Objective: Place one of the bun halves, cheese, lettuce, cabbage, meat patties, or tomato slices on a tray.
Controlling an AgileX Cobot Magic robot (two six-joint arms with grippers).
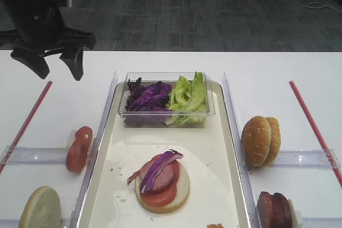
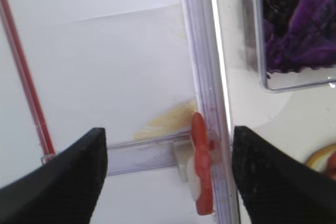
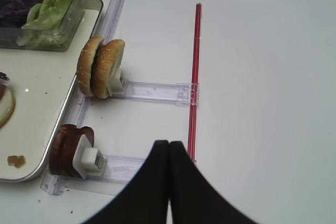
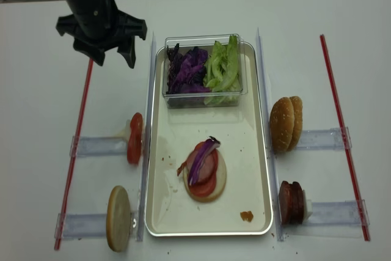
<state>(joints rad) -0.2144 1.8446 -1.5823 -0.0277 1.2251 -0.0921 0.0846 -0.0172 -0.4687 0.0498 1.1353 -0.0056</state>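
The cream tray (image 1: 224, 185) holds a bun half topped with tomato, meat and purple cabbage (image 1: 162, 182). A clear tub at its far end contains cabbage (image 1: 147, 97) and lettuce (image 1: 187, 97). Tomato slices (image 2: 201, 166) stand on edge in a holder left of the tray, with a bun half (image 1: 40, 208) nearer the front. Right of the tray stand bun halves (image 3: 100, 66) and meat patties (image 3: 65, 149). My left gripper (image 1: 60, 74) hangs open and empty above the table, beyond the tomato slices. My right gripper (image 3: 169, 142) is shut and empty, right of the patties. Cheese is beside the tomato slices.
Clear plastic holder rails (image 4: 98, 146) (image 3: 152, 92) lie on both sides of the tray. Red strips (image 1: 26, 121) (image 1: 315, 126) run along the white table outside them. A small orange crumb (image 4: 246, 216) sits near the tray's front right corner.
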